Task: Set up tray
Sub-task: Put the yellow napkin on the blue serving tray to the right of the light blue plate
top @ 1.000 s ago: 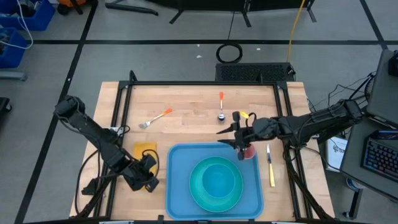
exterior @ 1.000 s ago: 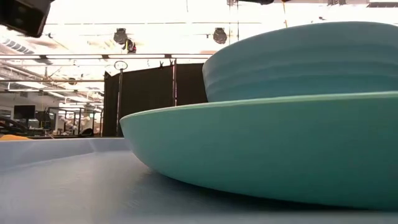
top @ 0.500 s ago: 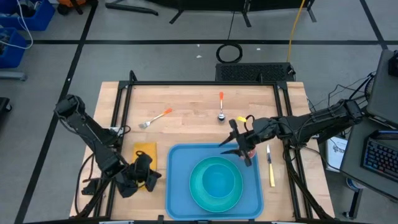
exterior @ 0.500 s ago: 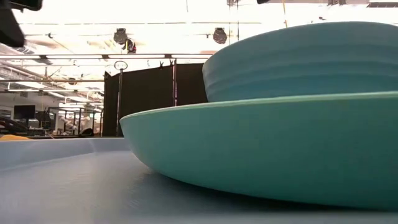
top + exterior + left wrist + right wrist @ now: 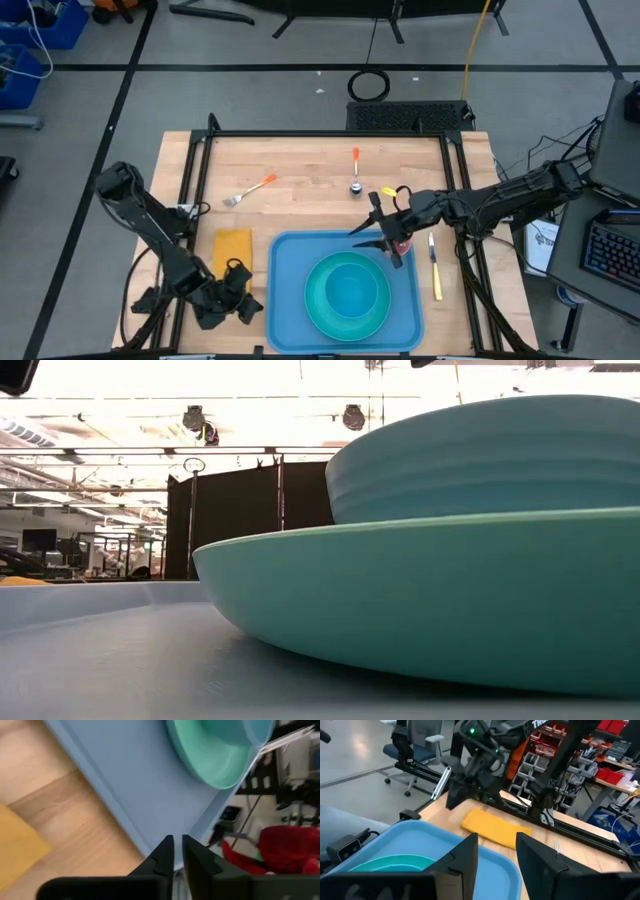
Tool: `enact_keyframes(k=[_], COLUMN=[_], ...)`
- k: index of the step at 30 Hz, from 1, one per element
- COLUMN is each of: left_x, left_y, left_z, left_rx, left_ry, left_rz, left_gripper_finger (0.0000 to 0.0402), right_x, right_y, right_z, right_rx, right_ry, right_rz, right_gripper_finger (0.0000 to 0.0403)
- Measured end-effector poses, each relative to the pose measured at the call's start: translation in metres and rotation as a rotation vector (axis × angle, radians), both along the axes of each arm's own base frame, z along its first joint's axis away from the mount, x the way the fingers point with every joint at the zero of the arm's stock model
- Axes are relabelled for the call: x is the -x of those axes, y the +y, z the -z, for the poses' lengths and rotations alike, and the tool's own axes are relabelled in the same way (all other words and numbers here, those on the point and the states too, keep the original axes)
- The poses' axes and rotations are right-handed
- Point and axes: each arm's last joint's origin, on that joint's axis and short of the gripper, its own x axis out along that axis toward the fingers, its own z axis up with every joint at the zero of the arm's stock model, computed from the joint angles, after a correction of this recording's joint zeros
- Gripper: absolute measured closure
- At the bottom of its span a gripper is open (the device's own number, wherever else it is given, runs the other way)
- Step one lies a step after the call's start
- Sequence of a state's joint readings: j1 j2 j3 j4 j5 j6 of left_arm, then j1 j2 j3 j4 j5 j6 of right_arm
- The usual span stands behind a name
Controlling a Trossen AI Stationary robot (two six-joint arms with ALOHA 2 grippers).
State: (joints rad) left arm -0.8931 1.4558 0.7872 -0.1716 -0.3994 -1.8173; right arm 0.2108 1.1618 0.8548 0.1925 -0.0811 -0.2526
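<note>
High view has the large flat blue plastic tray (image 5: 283, 290), rounded corners, raised rim, at the table's near edge, my left gripper (image 5: 228, 297) beside it, jaws narrowly parted, my right gripper (image 5: 385, 238) open, empty.

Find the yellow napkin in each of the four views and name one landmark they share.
High view: yellow napkin flat on the wood, left of the tray.
Low view: only a thin yellow sliver at the left edge, possibly it.
Left wrist view: napkin corner at the left edge.
Right wrist view: napkin beyond the tray's far corner.
Shared landmark: the blue tray.
</note>
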Motion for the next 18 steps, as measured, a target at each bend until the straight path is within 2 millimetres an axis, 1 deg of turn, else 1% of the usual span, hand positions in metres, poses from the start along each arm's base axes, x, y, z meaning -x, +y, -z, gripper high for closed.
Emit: enact_keyframes(k=[5, 8, 10, 14, 18], left_x=[-0.010, -0.014, -0.017, -0.018, -0.017], left_y=[-0.006, -0.005, -0.004, -0.005, -0.004], left_z=[0.022, 0.023, 0.023, 0.022, 0.022], left_rx=[0.042, 0.088, 0.132, 0.164, 0.156], left_ry=[0.104, 0.129, 0.166, 0.168, 0.177], left_rz=[0.042, 0.061, 0.074, 0.072, 0.072], left_gripper_finger=[0.0295, 0.0255, 0.0239, 0.0233, 0.0251], right_x=[0.000, 0.000, 0.000, 0.001, 0.002], right_y=[0.000, 0.000, 0.001, 0.004, 0.008], right_z=[0.000, 0.000, 0.000, 0.000, 0.000], right_rx=[-0.003, -0.004, -0.007, -0.025, -0.030], right_ry=[-0.004, -0.001, -0.001, 0.005, 0.009], right_rz=[-0.002, -0.002, -0.003, -0.014, -0.030], right_gripper_finger=[0.0277, 0.0277, 0.0277, 0.0277, 0.0277])
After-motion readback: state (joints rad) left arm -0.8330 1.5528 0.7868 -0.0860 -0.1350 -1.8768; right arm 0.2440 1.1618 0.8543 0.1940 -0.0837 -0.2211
